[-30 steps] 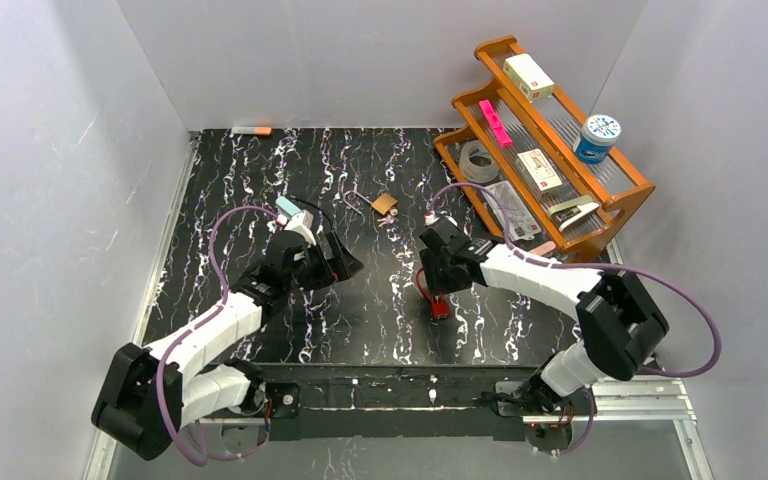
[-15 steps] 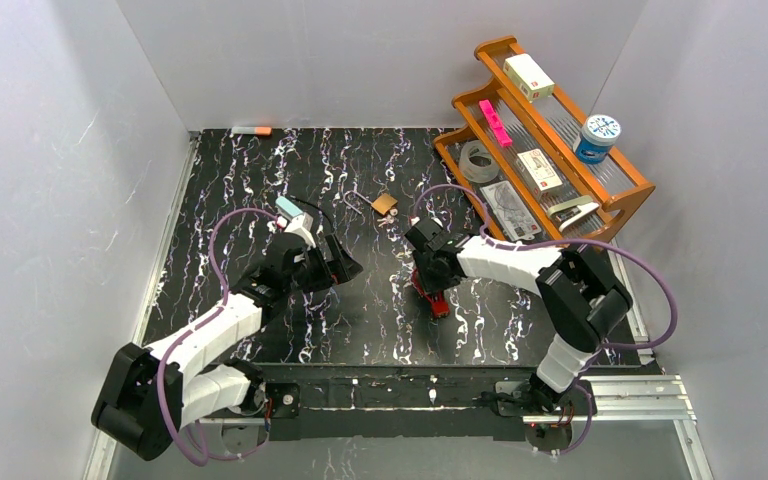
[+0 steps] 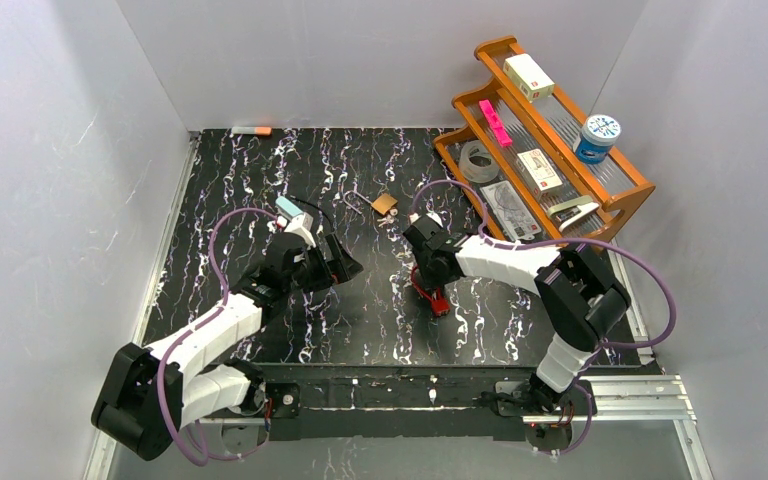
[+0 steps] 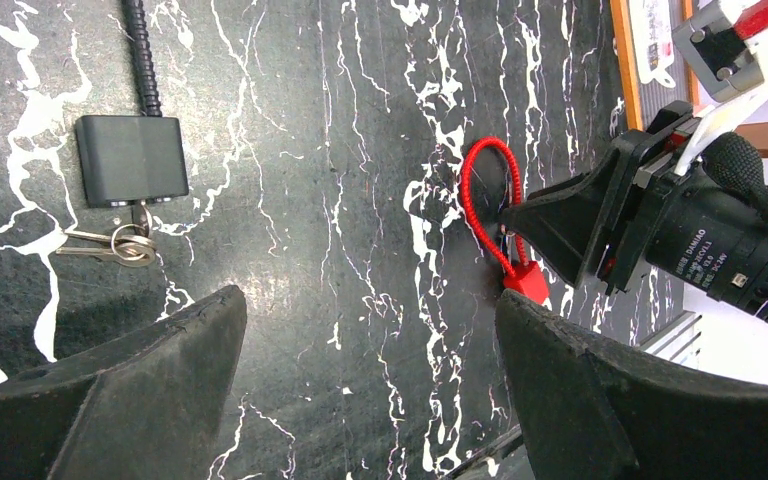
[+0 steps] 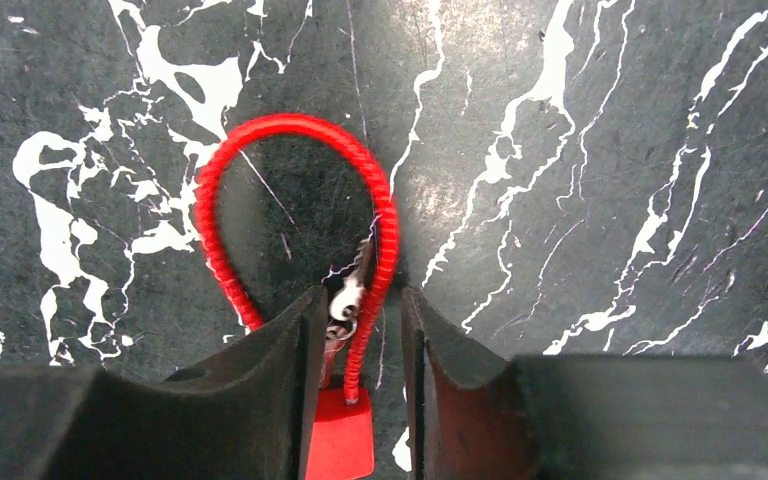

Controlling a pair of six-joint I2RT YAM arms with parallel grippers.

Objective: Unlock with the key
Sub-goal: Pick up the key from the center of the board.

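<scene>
Your right pincer (image 5: 362, 300) brackets the key (image 5: 346, 298) between its jaws to seize it; whether it is clamped cannot be told. The left pincer (image 4: 368, 305) hovers, jaws apart.

Setting: robotics lab test cell. Evidence: plain white panel walls (image 3: 80, 150) enclosing black white-veined marble-pattern tabletop (image 3: 260, 170); aluminium mounting rail (image 3: 640, 395) nearer than right gripper (image 3: 428, 283); orange wooden three-tier rack (image 3: 620, 200) of stationery beyond, to its right.

Red on black.
Bright red cable lock (image 5: 300, 122); table (image 3: 260, 180) black with white veins; padlock (image 4: 132, 160) plain black; shelf (image 3: 495, 44) orange wood.
</scene>
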